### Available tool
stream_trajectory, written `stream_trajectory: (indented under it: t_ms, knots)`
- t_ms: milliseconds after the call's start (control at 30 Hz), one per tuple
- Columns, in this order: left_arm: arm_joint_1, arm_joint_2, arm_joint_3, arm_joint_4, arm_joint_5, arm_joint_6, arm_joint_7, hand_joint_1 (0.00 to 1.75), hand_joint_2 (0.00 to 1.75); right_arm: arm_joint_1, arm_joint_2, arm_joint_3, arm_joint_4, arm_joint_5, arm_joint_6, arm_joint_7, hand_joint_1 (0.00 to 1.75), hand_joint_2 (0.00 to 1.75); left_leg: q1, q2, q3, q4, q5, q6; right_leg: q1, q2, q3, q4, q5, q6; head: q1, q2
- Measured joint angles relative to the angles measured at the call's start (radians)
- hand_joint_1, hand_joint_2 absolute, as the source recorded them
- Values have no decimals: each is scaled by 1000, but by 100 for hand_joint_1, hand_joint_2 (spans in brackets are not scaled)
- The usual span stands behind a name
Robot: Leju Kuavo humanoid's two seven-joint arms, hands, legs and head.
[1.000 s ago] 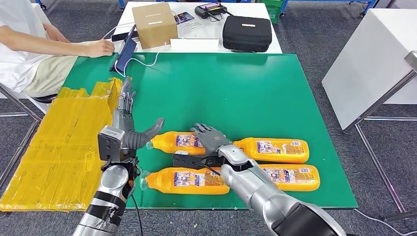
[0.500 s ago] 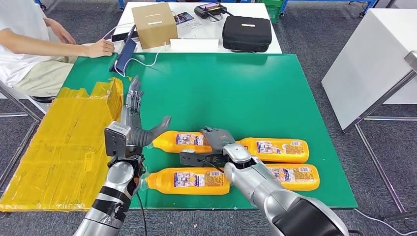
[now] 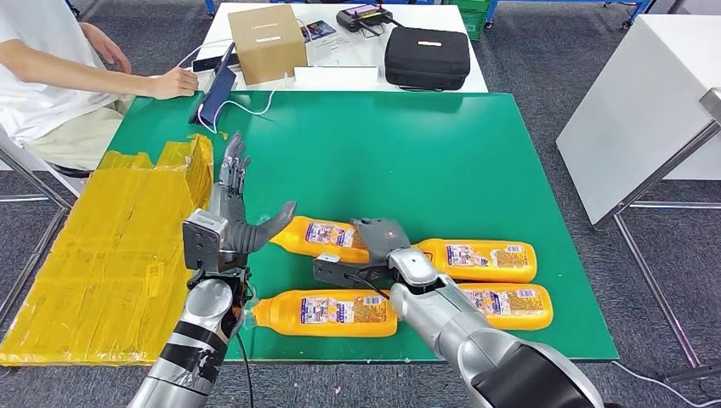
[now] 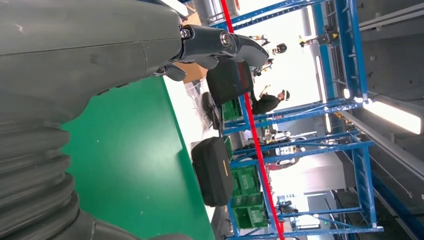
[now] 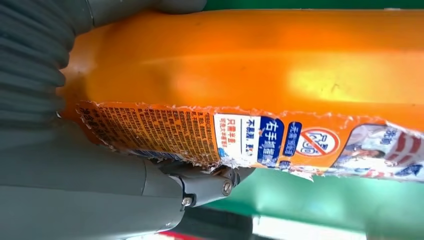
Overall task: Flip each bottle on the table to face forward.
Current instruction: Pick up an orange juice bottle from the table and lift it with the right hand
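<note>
Several orange bottles lie on their sides on the green table (image 3: 442,153). My right hand (image 3: 379,241) grips the base end of the back left bottle (image 3: 326,237), which lies slanted; its torn label (image 5: 250,135) shows close up in the right wrist view. My left hand (image 3: 233,214) is open, fingers stretched out flat and thumb beside that bottle's neck; I cannot tell if it touches. The back right bottle (image 3: 481,259), front left bottle (image 3: 327,312) and front right bottle (image 3: 512,307) lie flat with their labels showing.
Yellow taped cardboard (image 3: 102,246) lies along the table's left side. A person's hand (image 3: 174,82) rests at the far left corner by a dark tablet (image 3: 218,92). On a white table behind stand a cardboard box (image 3: 266,41) and a black case (image 3: 427,56).
My right hand has closed on the back left bottle and shifted it right, so it now lies slanted. My left hand has barely moved.
</note>
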Motion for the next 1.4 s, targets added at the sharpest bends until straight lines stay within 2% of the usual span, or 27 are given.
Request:
stream_trajectory:
  t_ms: [67,167,233,300,467,633,833,1133,1300,1400]
  knots:
    - [1,0,0,0,-2,1,0,0,175,11,0,-24,-10,-27,-131,-48,175,175,0,0,0,0,0,0,0,0,0,0,0,0,0,0]
    - [3,0,-3,0,-14,4,1,0,175,45,2,-95,-68,-90,-340,-171,175,175,0,0,0,0,0,0,0,0,0,0,0,0,0,0]
    - [4,-1,-11,0,-24,7,1,0,175,81,6,-168,-143,-111,-394,-258,175,175,0,0,0,0,0,0,0,0,0,0,0,0,0,0]
    - [3,-2,-21,-1,-31,11,0,0,175,124,13,-255,-224,-128,-406,-332,175,175,0,-1,-1,0,0,0,0,-1,0,0,0,0,0,0]
    - [0,-7,-41,-5,-40,19,5,0,175,204,36,-415,-367,-285,-403,-456,175,175,0,-2,-1,0,0,0,0,-3,0,0,0,0,0,0]
    - [5,-7,-43,-5,-27,-4,14,0,175,250,46,-466,-472,-441,-345,-497,175,175,0,-2,-1,0,0,0,0,-3,0,0,0,0,0,0]
    - [3,-6,-49,-10,25,-84,35,0,175,286,63,-463,-531,-544,-226,-507,175,175,0,-1,-1,0,0,0,0,-3,-1,0,0,0,0,0]
    - [0,-5,-56,-11,64,-138,48,0,175,300,71,-445,-553,-589,-158,-515,175,175,0,-2,-1,0,0,0,0,-3,-1,0,0,0,0,0]
    - [-13,-1,-70,-11,144,-241,67,0,175,307,72,-388,-550,-581,-87,-538,175,175,0,-1,-1,0,0,0,0,-3,-1,0,0,0,0,0]
    - [-28,0,-78,-9,164,-267,74,0,175,311,76,-332,-537,-535,-91,-554,175,175,0,-1,-1,0,0,0,0,-3,-1,0,0,0,0,0]
